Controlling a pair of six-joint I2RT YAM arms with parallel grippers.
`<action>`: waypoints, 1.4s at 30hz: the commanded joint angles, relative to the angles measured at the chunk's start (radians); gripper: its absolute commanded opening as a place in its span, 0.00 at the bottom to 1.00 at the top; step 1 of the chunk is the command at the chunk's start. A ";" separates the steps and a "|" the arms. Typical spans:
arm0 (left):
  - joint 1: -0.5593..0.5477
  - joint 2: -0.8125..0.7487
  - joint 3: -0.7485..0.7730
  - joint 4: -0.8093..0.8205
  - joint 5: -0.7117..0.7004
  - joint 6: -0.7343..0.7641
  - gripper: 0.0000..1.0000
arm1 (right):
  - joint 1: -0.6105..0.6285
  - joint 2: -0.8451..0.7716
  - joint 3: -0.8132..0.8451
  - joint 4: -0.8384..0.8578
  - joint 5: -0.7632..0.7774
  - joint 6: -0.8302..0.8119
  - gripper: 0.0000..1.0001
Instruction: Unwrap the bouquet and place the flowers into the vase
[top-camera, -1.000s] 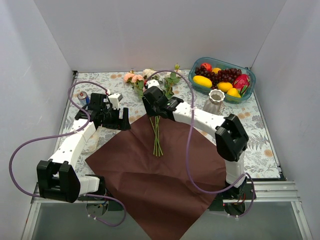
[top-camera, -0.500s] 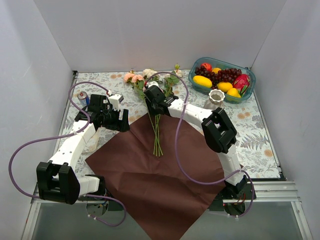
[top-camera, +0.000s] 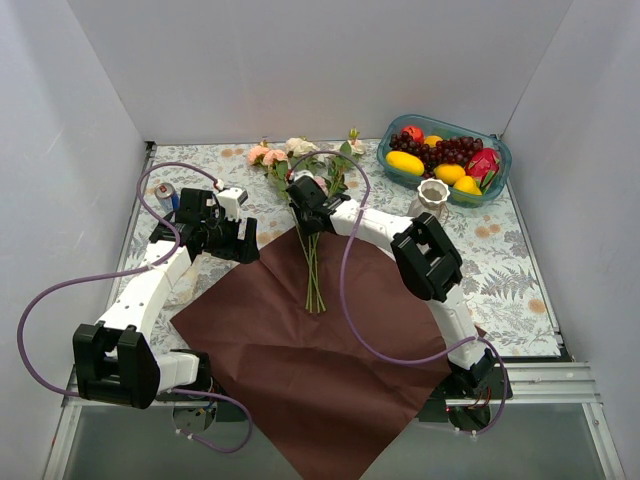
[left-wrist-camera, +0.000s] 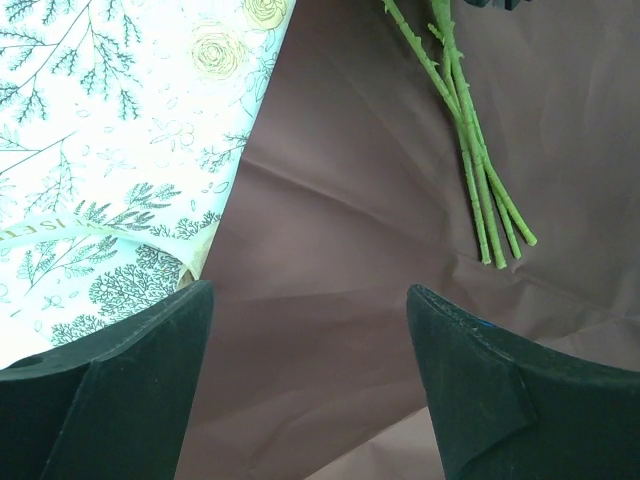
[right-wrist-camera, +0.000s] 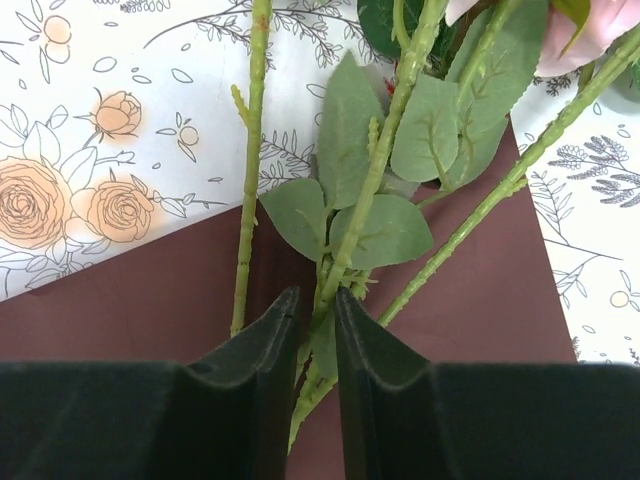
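The bouquet lies unwrapped: the dark red paper (top-camera: 320, 350) is spread flat and the flowers (top-camera: 313, 262) lie across its far corner, their heads (top-camera: 285, 152) on the tablecloth. My right gripper (top-camera: 304, 206) is down over the stems just below the leaves. In the right wrist view its jaws (right-wrist-camera: 316, 300) stand narrow with one leafy stem (right-wrist-camera: 390, 130) pinched between them; two other stems (right-wrist-camera: 250, 170) pass outside. My left gripper (top-camera: 244, 243) hangs open over the paper's left corner (left-wrist-camera: 340, 200), holding nothing. The white vase (top-camera: 432, 200) stands upright to the right.
A teal bowl (top-camera: 500, 160) of fruit sits behind the vase at the back right. A small can (top-camera: 166, 192) stands at the far left. A cream ribbon (left-wrist-camera: 100, 228) lies on the floral tablecloth beside the paper's edge.
My right arm came down onto the stems, and its jaws narrowed onto a stem. The left arm barely moved.
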 joint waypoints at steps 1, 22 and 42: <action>0.004 -0.030 0.002 0.028 0.002 0.023 0.77 | -0.005 0.003 0.056 0.031 -0.014 -0.014 0.24; 0.004 -0.065 -0.001 0.037 -0.002 0.037 0.76 | -0.004 -0.394 0.068 0.042 0.032 -0.014 0.01; 0.004 -0.076 0.046 -0.007 0.013 0.040 0.77 | -0.069 -1.090 -0.525 1.152 0.184 -0.743 0.01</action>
